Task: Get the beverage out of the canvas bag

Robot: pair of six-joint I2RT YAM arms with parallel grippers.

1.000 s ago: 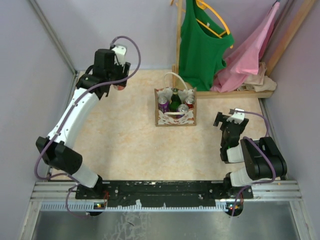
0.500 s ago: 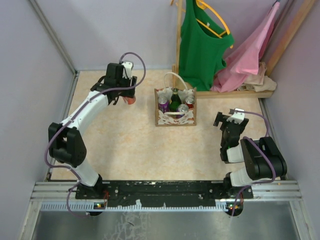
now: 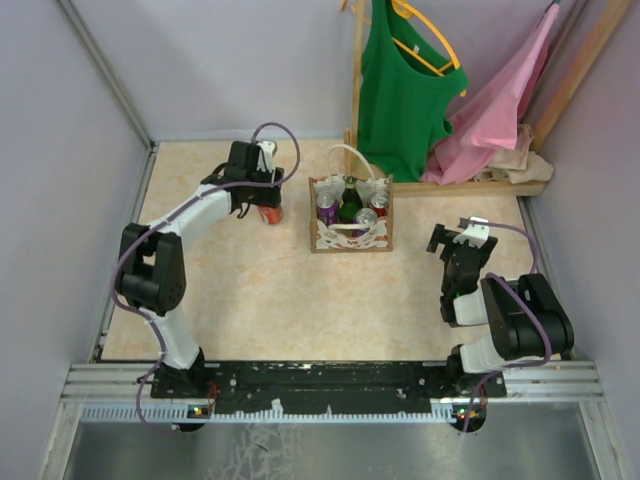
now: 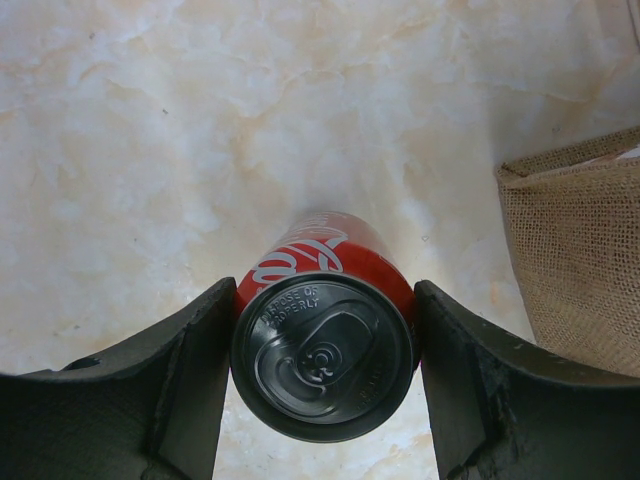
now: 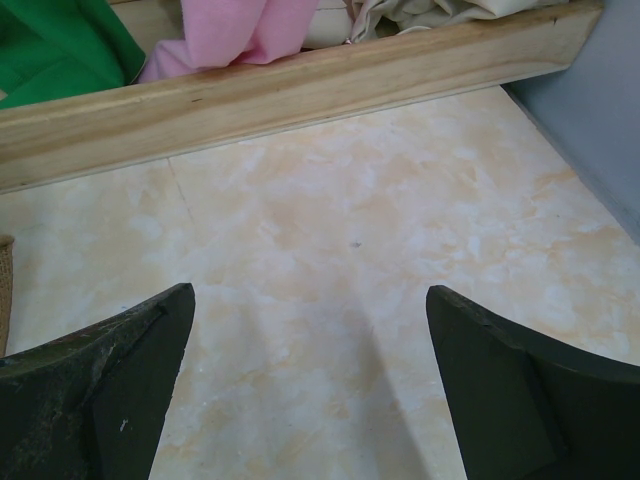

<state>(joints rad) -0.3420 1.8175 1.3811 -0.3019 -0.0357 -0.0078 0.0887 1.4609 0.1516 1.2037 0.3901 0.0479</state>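
Observation:
The canvas bag (image 3: pixel 350 236) stands open at the back middle of the table, with several cans and a dark green bottle (image 3: pixel 350 206) inside. My left gripper (image 3: pixel 262 206) is just left of the bag and is shut on a red cola can (image 3: pixel 269 213). In the left wrist view the can (image 4: pixel 325 340) is upright between both fingers (image 4: pixel 150 390), and the bag's burlap side (image 4: pixel 580 260) is at the right. I cannot tell whether the can touches the table. My right gripper (image 3: pixel 446 240) is open and empty, right of the bag; its wrist view (image 5: pixel 310 340) shows bare table between the fingers.
A wooden rack stands at the back right with a green top (image 3: pixel 400 90) and a pink cloth (image 3: pixel 500 110) hanging on it. Its base rail (image 3: pixel 470 186) lies just behind the bag and also shows in the right wrist view (image 5: pixel 300 90). Walls close in on both sides.
My left arm has swung right and nearer, carrying the red can from the back left to just beside the bag. The right arm has not moved.

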